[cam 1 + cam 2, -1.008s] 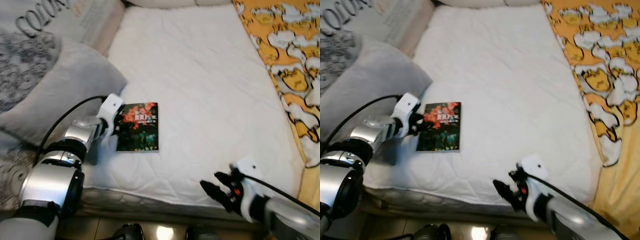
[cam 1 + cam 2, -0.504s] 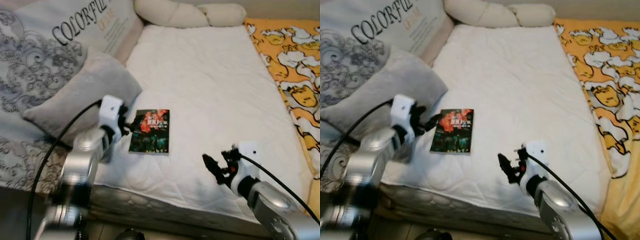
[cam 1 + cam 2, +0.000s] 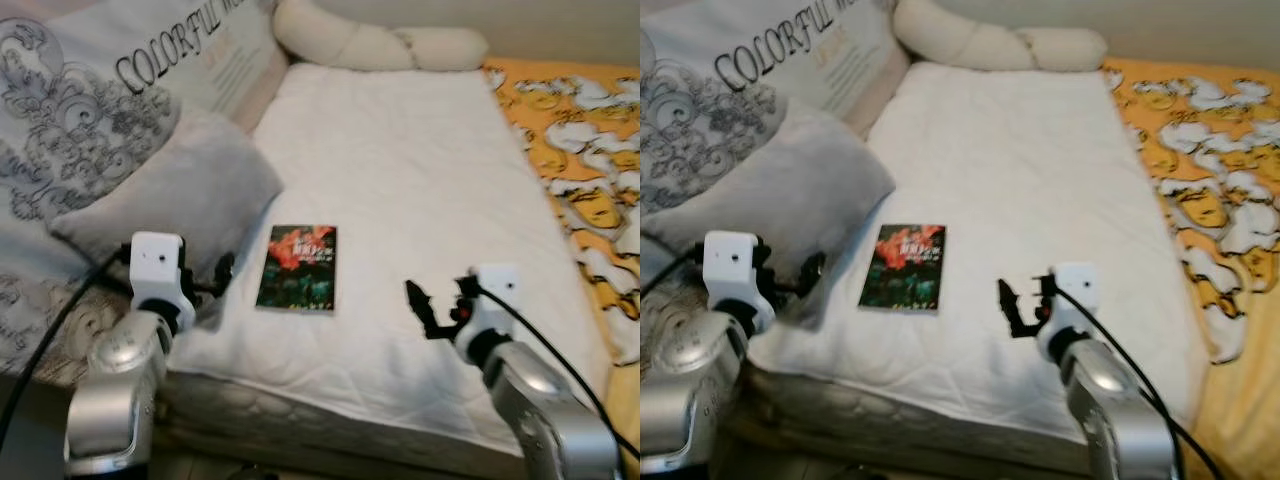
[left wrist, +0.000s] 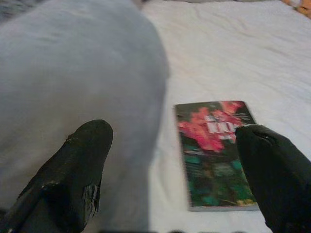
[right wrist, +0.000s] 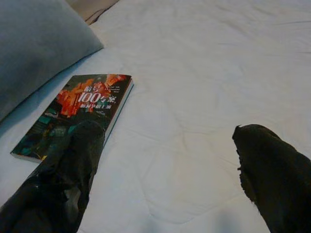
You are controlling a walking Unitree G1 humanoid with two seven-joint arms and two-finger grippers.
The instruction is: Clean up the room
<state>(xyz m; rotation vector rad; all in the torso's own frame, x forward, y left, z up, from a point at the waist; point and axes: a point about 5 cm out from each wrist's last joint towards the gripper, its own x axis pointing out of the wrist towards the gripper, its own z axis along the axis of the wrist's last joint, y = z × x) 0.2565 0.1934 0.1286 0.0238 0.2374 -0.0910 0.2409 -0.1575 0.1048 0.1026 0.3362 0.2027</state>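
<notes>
The left gripper [image 3: 218,276] hovers well above the near left part of the bed, its two black fingers [image 4: 73,170] spread wide apart and holding nothing, with the grey pillow [image 3: 170,195] under and beside one finger and the book [image 3: 297,267] just beyond the other. The right gripper [image 3: 420,305] hangs over the white mattress cover [image 3: 420,180] to the right of the book, likewise parted and empty, one finger overlapping the book's near corner in the right wrist view, though whether it touches cannot be told. The book, a thin paperback with a dark cover splashed red and green, lies flat and face up near the bed's front edge, just beside the grey pillow and apart from both grippers. It looks light and fairly stiff but bendable, with a glossy cover that could slide under the pads; lying flush on soft bedding, it offers little edge, so a hold across a long side or the spine, pressing into the mattress to get a finger beneath, seems the likeliest purchase. No container is in view; further out lie a large printed cushion [image 3: 90,90], a cream bolster [image 3: 370,45] at the head, and an orange patterned blanket [image 3: 580,150] along the right.
</notes>
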